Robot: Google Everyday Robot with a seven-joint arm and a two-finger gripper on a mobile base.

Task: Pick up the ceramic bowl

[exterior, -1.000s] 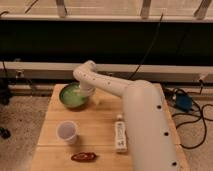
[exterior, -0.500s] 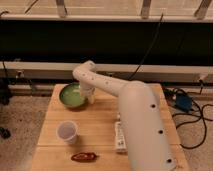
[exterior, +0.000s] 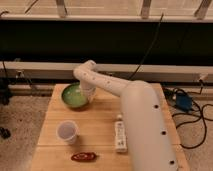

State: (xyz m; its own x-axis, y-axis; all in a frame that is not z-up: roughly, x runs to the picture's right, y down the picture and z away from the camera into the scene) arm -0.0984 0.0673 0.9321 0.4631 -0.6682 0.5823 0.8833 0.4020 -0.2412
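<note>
The ceramic bowl (exterior: 73, 95) is round, glossy green with a paler inside, and sits at the far left of the wooden table (exterior: 100, 130). My white arm reaches from the lower right across the table to it. The gripper (exterior: 88, 95) hangs down at the bowl's right rim, over its right edge. The arm's wrist hides part of the rim there.
A translucent whitish cup (exterior: 67, 132) stands at the front left. A red pepper lies at the front edge. A white tube (exterior: 120, 134) lies next to my arm. Cables and a blue object (exterior: 182, 101) lie on the floor at right.
The gripper has closed. The gripper stays at the bowl's right rim and the bowl has shifted slightly to the right.
</note>
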